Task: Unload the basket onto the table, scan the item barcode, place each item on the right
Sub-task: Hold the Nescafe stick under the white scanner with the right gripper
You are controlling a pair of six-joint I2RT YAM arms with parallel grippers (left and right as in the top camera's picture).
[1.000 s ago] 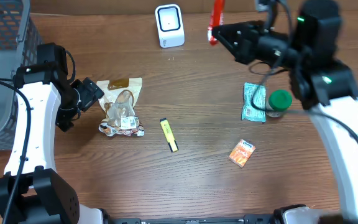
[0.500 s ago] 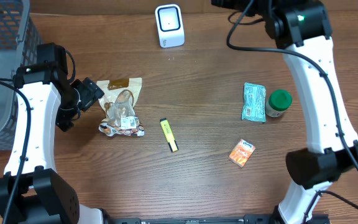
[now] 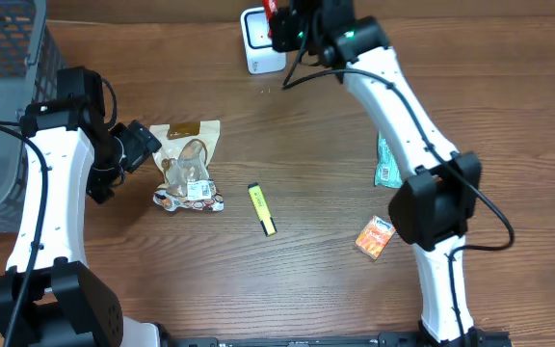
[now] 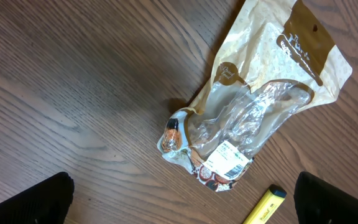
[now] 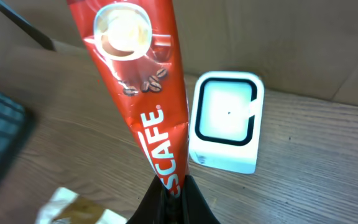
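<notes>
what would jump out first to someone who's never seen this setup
The red coffee sachet stands out first. The shut right gripper pinches its lower end and holds it up close to the white barcode scanner at the table's far edge. Next comes the tan and clear snack pouch lying left of centre, with the open left gripper just beside it.

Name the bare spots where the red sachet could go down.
Bare wood between the scanner, snack bag and highlighter; also the front strip below the orange packet. Crowded around the teal packet, under the right arm.
</notes>
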